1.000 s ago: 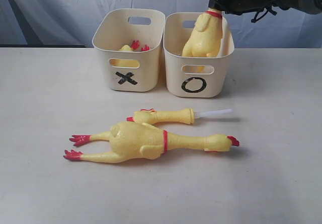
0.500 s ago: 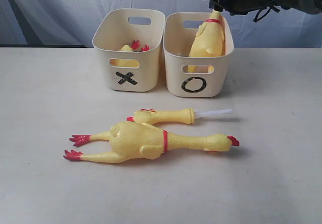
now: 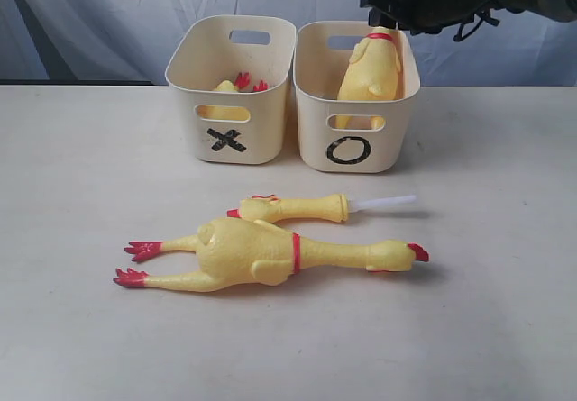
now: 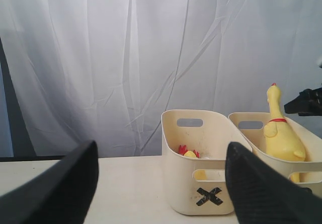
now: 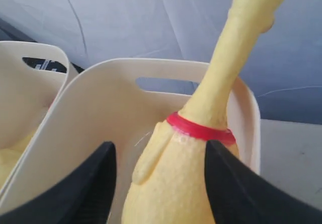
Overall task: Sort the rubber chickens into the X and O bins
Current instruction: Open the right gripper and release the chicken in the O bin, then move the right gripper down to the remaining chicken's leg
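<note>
One rubber chicken (image 3: pixel 370 69) stands upright in the O bin (image 3: pixel 356 135), leaning on its right wall, with its neck reaching up between the fingers of my right gripper (image 3: pixel 389 3). In the right wrist view the right gripper (image 5: pixel 160 148) is open astride the chicken's body (image 5: pixel 176 183), with a gap at one finger. Another chicken (image 3: pixel 236 84) lies in the X bin (image 3: pixel 230 117). A large chicken (image 3: pixel 261 252) and a small slim one (image 3: pixel 297 208) lie on the table. My left gripper (image 4: pixel 161 183) is open and empty, facing the X bin (image 4: pixel 201 173).
The two bins stand side by side at the back of the pale table (image 3: pixel 505 239). A wrinkled white curtain (image 4: pixel 151 58) hangs behind them. The small chicken's whitish tube (image 3: pixel 388 203) points right.
The chicken has sunk lower into the O bin and now leans on its wall. My right gripper's jaws have widened around it. The left gripper has not moved.
</note>
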